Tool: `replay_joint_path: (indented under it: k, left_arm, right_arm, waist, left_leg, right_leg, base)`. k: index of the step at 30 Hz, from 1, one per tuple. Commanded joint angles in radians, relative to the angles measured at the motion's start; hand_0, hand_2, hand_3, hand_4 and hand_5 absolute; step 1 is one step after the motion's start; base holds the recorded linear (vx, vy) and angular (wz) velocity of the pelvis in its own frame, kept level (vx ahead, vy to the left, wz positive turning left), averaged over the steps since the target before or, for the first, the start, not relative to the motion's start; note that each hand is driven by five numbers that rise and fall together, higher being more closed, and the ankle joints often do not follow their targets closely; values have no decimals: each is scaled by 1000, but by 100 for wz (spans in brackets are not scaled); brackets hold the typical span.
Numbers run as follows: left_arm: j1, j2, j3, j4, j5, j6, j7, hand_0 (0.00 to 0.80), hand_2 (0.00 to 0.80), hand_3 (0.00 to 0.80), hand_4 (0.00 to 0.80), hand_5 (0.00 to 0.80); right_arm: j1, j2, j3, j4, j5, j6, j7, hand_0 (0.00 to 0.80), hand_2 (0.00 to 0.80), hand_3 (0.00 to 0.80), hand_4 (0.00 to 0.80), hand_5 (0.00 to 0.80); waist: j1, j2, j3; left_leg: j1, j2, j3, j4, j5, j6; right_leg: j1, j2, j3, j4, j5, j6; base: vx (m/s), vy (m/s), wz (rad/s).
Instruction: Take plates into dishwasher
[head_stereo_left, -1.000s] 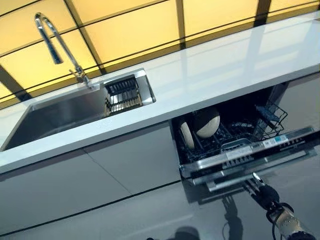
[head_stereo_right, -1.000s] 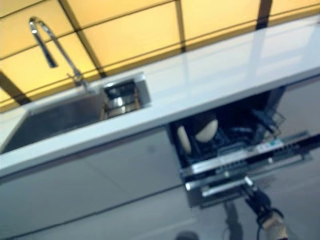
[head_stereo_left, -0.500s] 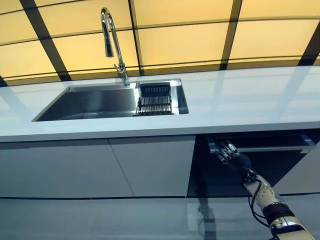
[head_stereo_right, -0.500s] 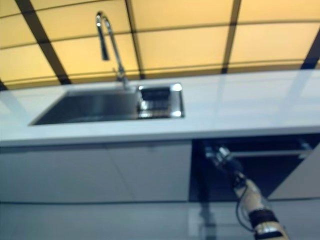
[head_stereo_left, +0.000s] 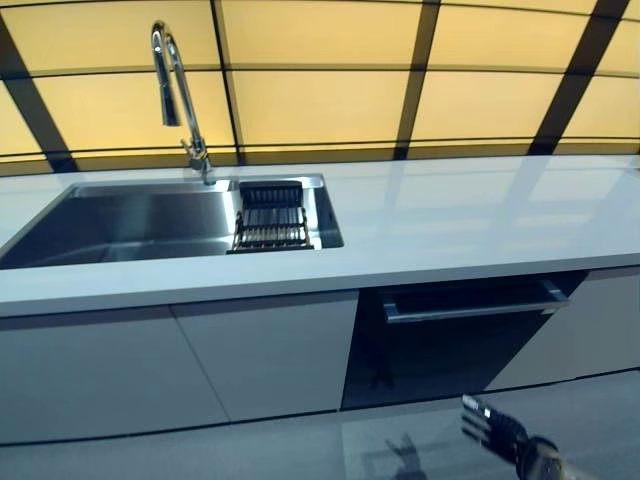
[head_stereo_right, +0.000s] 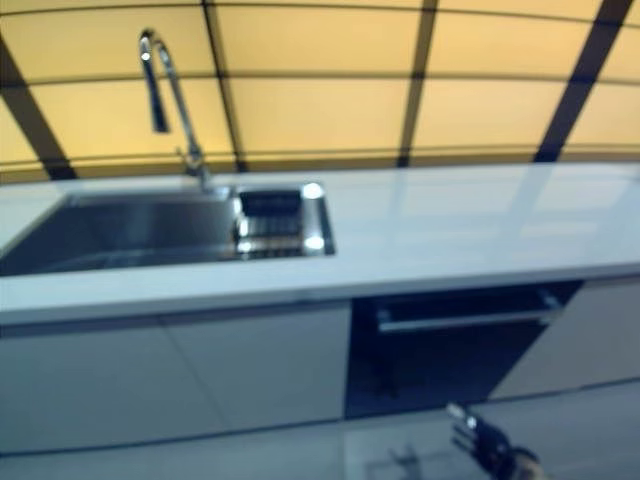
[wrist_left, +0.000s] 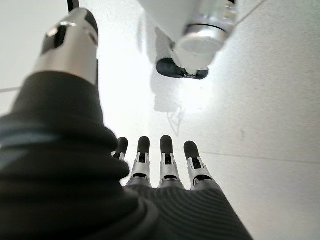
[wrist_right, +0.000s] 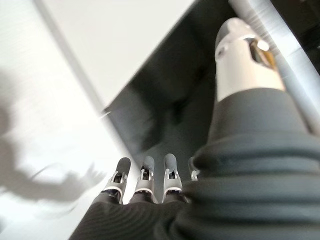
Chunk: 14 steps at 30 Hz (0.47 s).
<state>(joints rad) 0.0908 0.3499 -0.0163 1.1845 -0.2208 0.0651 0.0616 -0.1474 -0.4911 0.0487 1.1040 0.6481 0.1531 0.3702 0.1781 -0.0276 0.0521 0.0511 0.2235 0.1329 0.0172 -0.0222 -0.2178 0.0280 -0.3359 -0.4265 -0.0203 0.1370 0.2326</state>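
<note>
With the dishwasher (head_stereo_left: 450, 345) door shut under the white countertop (head_stereo_left: 450, 225), no plates show in any view, so where they are can't be told. The right hand (head_stereo_left: 495, 428) hangs low in front of the dishwasher, below and just right of the middle of its dark front panel, apart from it, touching nothing. In its wrist view the right hand's fingers (wrist_right: 145, 177) stand straight in a row with the thumb out to the side, nothing held, so it is open. The dishwasher's silver bar handle (head_stereo_left: 470, 308) runs across the top of the door, above the right hand and well clear of it; in the right wrist view a grey bar (wrist_right: 280, 47) passes just past the thumb, probably that same handle, though the view is too close to be sure. The left hand (wrist_left: 165, 167) shows only in its own wrist view, fingers straight, thumb spread, empty, pointing down at pale floor (wrist_left: 270, 100). Up and far to the left of the right hand, a steel sink (head_stereo_left: 130, 222) is set into the countertop, with a tall curved faucet (head_stereo_left: 175, 95) behind it and a dark slotted rack (head_stereo_left: 272, 215) at its right end. Plain cabinet fronts (head_stereo_left: 180, 365) sit left of the dishwasher, and another to its right.
</note>
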Motion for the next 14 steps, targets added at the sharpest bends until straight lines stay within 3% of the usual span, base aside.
replay_joint_path:
  k: [1,7,14]
  left_arm:
    - [-91,16,4,38,-33,21,7,0,0,0,0,0]
    - [-92,-14,-3,35,-29,30,-44,0,0,0,0,0]
    - [-81,-38,-21,17,-24,31,-71,0,0,0,0,0]
  right_arm:
    - [-33,45,-13,46,-44,-38,31,0,0,0,0,0]
    - [44,161,16,71,-29,-45,6,0,0,0,0,0]
    - [74,221,31,62,-17,-50,-6,0,0,0,0,0]
  waist:
    - [27,-25,33]
    - [3,-35,25]
    - [-11,-26,25]
  left_leg:
    - [-53,-1,-24,-99,115,47]
    - [-39,-8,-8,-104,103,60]
    - [-25,-7,12,-104,90,63]
  right_leg:
    - [56,-40,-36,-55,60,29]
    - [50,-38,-24,-43,46,26]
    - [48,-38,-12,-44,40,29]
  base:
    - [-38,-19,2]
    - [14,-1,1]
    - [4,-1,1]
